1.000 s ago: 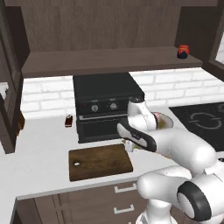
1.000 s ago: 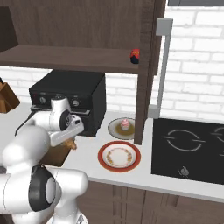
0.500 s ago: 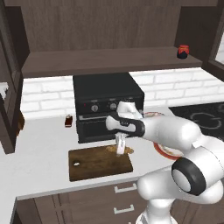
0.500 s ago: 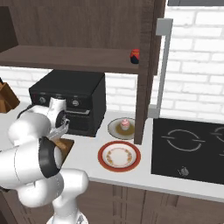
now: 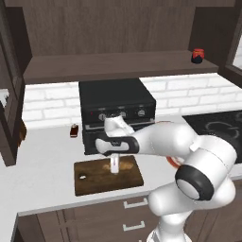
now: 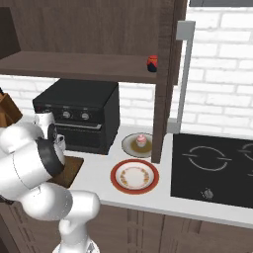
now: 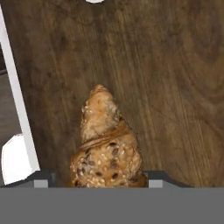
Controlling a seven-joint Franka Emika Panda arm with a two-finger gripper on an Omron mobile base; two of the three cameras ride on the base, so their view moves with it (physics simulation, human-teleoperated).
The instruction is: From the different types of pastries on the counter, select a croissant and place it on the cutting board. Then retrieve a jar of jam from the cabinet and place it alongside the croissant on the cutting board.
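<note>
The pincer (image 5: 115,169) pinched the croissant (image 7: 107,140) low over the board (image 5: 107,175), near its middle. Released too high, it could roll off onto the counter (image 5: 42,182).

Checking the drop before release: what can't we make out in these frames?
- Fingertips: hand view, cut off at the bottom edge beside the croissant; grip unreadable.
- Croissant touching the board or not: left base view, gripper covers it.
- Board: right base view, mostly behind the arm.
- Jam jar: too small for detail.
</note>
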